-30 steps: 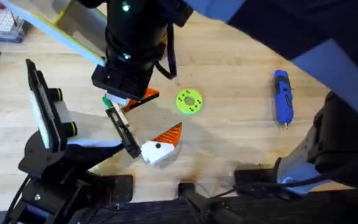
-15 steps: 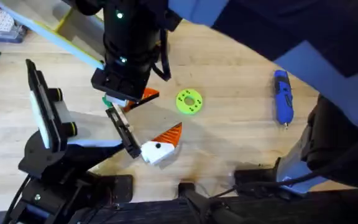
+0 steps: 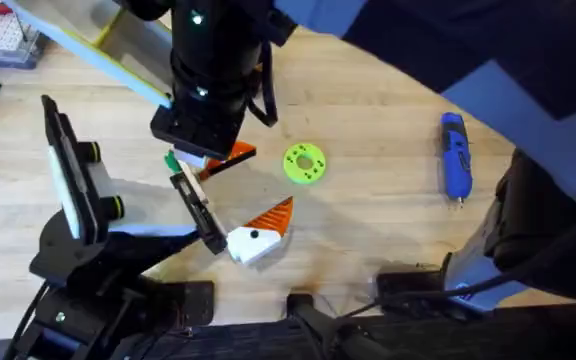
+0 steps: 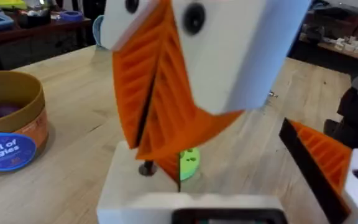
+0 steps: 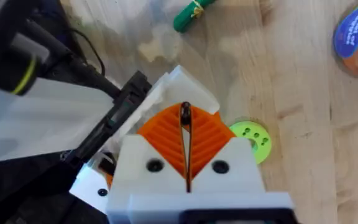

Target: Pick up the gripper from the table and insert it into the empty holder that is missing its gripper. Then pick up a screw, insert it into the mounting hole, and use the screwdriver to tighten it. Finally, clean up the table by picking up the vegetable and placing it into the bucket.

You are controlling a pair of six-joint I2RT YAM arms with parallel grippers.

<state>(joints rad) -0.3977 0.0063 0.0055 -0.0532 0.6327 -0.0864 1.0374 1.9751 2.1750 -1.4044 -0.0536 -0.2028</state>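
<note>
light wooden table, seen from above, with both arm bases at the near edge.

right gripper: clenched. the two orange ribbed pads are pressed together, and a small dark screw is pinched at their tips. the right arm reaches across the middle, so this gripper hangs over the left-centre of the table, just beside a black bar.

left arm: stands at the lower left. whether its end is released or clenched cannot be determined.

the gripper: the orange ribbed finger with a white base lies at the far end of the black bar, touching it. whether it is fully seated there cannot be determined. it is near the clenched right gripper but apart from it.

green disc: flat on the table, between the right gripper and the screwdriver.

the screwdriver: flat on the table at the right, well apart from both, with its tip toward the near edge.

bucket: upright on the table in the left wrist view.

green vegetable: lies on the bare table in the right wrist view, outside the bucket.
</note>
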